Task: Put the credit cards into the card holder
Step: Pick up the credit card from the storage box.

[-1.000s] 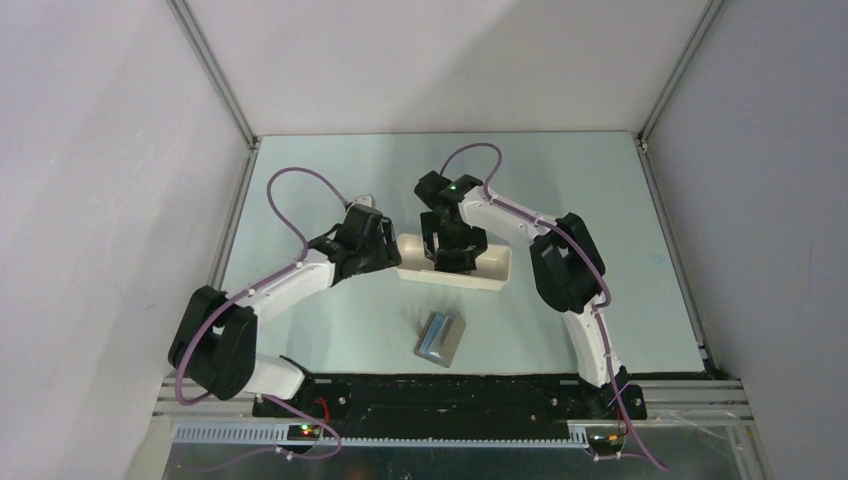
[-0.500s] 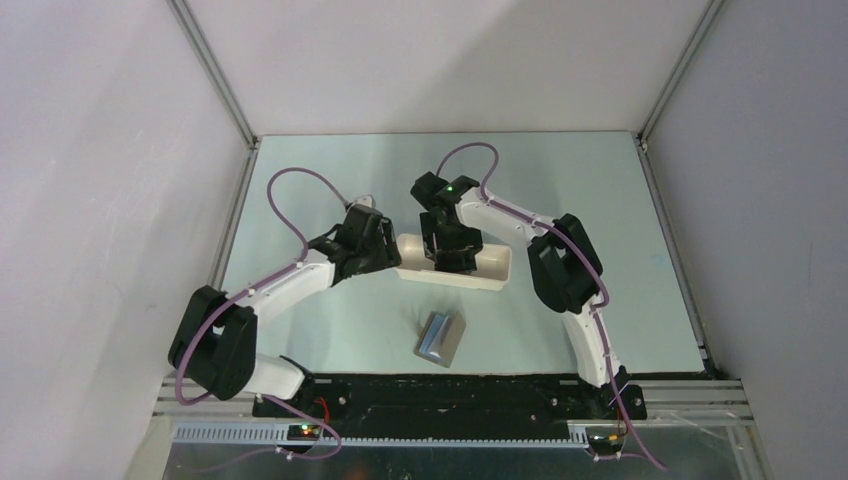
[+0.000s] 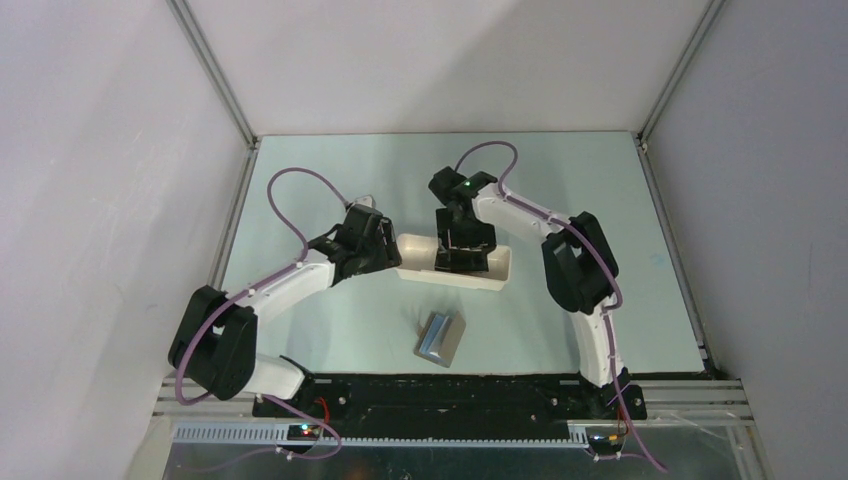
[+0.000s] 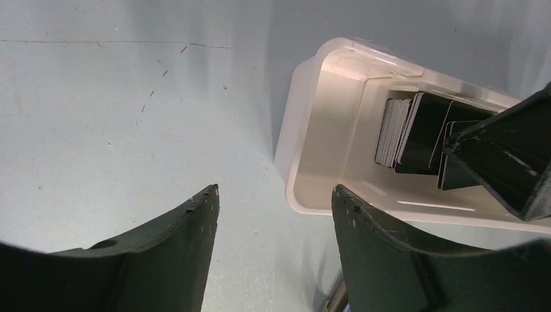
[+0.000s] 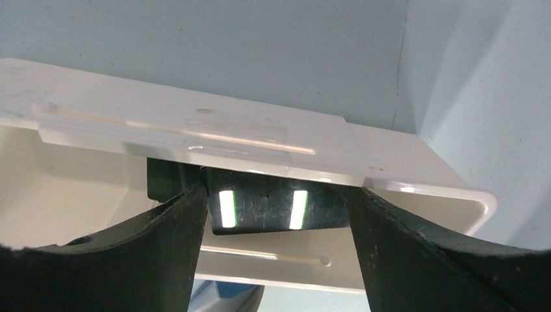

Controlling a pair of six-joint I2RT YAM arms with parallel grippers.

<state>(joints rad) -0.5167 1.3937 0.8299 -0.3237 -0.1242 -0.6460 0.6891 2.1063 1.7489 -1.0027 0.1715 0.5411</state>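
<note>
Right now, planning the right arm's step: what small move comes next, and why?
Probably lift the right gripper straight up: it seems clamped on a black credit card inside the white tray, while the card holder lies outside it.

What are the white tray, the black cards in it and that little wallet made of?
White tray: likely moulded plastic, smooth, with soft glare on its rounded rim. Black cards: probably glossy plastic; one mirrors two bright light strips. Wallet: grey, matte outside, silvery inside; material unclear from here.
</note>
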